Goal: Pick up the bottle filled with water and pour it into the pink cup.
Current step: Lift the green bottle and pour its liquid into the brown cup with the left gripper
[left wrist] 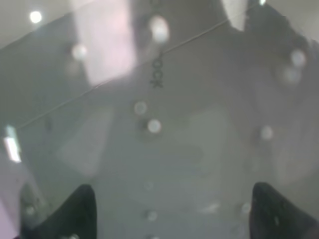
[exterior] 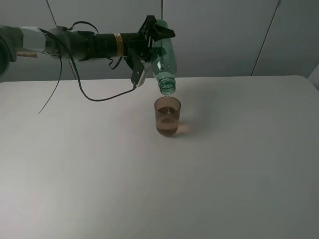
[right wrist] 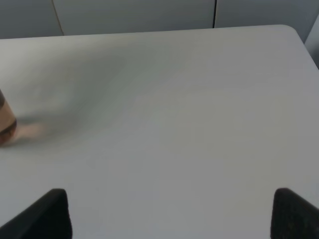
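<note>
My left gripper (exterior: 152, 50) is shut on the green bottle (exterior: 164, 57) and holds it tipped steeply, mouth down, just above the pink cup (exterior: 167, 117). A thin stream of water falls from the mouth into the cup, which holds some water. The cup stands upright on the white table (exterior: 99, 174), near its middle. In the left wrist view the bottle's wet wall (left wrist: 164, 124) fills the picture between the dark fingertips (left wrist: 75, 211). My right gripper (right wrist: 172, 214) is open and empty above bare table. The cup's edge (right wrist: 5, 122) shows at the side of the right wrist view.
A black cable (exterior: 99, 97) hangs from the left arm down toward the table left of the cup. The table's back edge (exterior: 249, 77) meets a grey wall. The table's rounded far corner (right wrist: 294, 32) shows in the right wrist view.
</note>
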`<state>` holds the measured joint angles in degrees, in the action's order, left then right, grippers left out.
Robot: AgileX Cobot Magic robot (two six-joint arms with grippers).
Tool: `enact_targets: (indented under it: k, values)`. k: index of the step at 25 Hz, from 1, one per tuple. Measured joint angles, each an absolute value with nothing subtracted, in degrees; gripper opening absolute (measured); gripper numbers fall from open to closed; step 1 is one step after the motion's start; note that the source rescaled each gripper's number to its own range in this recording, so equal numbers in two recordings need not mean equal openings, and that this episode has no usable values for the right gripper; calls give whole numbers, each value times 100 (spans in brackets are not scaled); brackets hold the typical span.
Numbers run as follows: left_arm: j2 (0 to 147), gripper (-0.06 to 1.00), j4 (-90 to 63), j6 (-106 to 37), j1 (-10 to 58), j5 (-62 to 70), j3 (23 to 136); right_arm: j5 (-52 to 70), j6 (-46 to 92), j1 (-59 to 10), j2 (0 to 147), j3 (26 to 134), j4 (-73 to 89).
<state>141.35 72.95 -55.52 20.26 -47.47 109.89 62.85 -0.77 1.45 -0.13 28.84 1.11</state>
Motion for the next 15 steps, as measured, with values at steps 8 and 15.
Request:
enact_targets:
  k: [8, 15]
  values:
    - [14135, 0, 7396, -5849, 2077, -4747, 10989, 6285, -77, 145, -13, 2884, 111]
    - [14043, 0, 7459, -6038, 2105, -4655, 10989, 6285, -77, 145, -13, 2884, 111]
